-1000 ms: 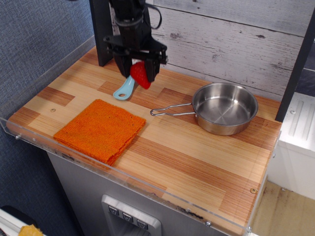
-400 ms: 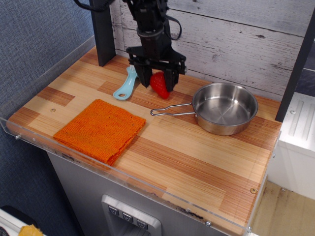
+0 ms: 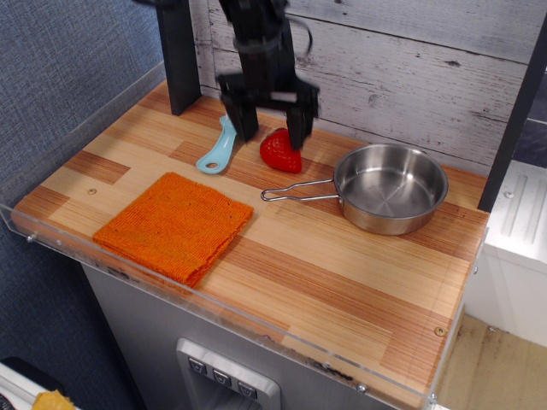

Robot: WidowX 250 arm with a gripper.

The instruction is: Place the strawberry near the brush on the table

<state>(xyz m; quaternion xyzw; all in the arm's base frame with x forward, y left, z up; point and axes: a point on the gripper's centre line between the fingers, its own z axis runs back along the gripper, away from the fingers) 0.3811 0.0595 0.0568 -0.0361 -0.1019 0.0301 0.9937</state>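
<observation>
The red strawberry (image 3: 279,151) lies on the striped wooden table (image 3: 342,265), just right of the light-blue brush (image 3: 218,149). My gripper (image 3: 271,128) hangs over the strawberry with its fingers spread wide. One finger is left of the strawberry and one finger (image 3: 298,130) is at its upper right edge. The strawberry rests on the wood and is not held. The upper end of the brush is partly hidden behind the left finger.
A steel pan (image 3: 391,186) with a wire handle (image 3: 297,190) stands right of the strawberry. An orange square cloth (image 3: 174,225) lies at the front left. A dark post (image 3: 177,53) stands at the back left. A clear acrylic rim (image 3: 214,318) runs along the table's front edge.
The gripper carried the strawberry from above the brush to the right, lowered it to the table, then opened and let it go.
</observation>
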